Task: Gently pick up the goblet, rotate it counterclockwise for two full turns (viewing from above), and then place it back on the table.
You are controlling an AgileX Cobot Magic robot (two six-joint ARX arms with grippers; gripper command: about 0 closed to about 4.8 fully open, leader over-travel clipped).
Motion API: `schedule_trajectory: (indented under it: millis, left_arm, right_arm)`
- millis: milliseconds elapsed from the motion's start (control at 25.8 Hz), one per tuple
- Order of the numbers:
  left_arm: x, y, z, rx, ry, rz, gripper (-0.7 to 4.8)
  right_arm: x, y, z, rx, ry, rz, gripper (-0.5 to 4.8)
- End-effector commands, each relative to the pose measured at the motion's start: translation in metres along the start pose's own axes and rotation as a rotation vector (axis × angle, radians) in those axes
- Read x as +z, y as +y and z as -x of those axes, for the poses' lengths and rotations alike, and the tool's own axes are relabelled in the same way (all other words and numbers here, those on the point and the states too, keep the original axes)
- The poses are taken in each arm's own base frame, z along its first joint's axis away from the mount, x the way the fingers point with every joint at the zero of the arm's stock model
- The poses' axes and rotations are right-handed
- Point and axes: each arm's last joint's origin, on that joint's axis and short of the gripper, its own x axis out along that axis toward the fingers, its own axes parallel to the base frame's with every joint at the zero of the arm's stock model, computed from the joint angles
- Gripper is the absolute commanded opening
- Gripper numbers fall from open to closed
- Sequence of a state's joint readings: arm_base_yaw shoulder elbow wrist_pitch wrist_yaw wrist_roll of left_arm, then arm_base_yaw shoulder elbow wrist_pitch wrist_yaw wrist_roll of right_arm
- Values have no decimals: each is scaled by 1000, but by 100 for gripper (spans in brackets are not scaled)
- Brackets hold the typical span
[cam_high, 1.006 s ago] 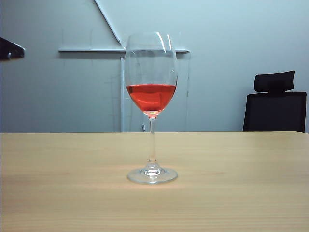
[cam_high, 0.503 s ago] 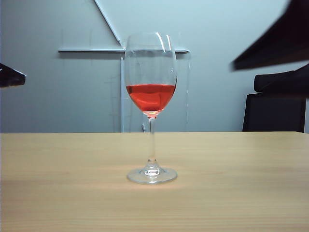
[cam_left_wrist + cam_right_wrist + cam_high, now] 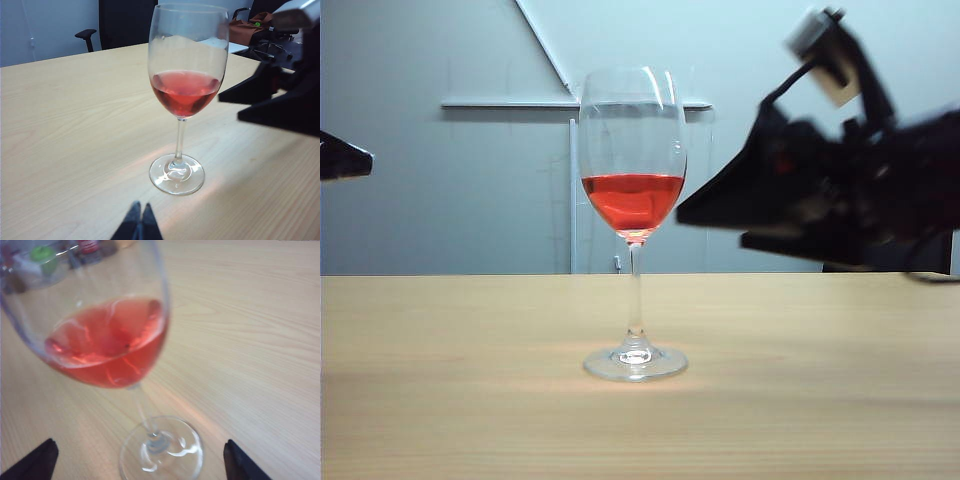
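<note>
flanking goblet (image 3: pixel 107 340): left hand (image 3: pixel 138 222), right hand (image 3: pixel 137 457)

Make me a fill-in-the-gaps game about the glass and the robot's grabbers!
1. The liquid in the goblet is ____.
2. The goblet stands upright on the ____.
3. The right gripper is beside the goblet with its jaws ____.
4. The left gripper hangs over the table with its jaws ____.

Missing words: red; table; open; shut
</note>
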State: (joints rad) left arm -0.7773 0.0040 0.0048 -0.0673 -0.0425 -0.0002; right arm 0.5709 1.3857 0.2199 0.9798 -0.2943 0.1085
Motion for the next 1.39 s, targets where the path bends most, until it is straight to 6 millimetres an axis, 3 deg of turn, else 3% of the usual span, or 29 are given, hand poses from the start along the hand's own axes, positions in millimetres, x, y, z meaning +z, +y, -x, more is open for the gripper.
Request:
schedule_trajectory:
  millis: [39, 658, 1393]
  left_arm:
    - [2, 0, 0, -2, -11, 0, -5]
    - [2, 0, 0, -2, -11, 0, -5]
    - [2, 0, 0, -2, -11, 0, -5]
  right_arm:
    - [3, -2, -17, 92, -67, 61, 479]
    - [5, -12, -56, 139, -37, 58, 479]
    - [4, -5, -63, 165, -4, 52, 479]
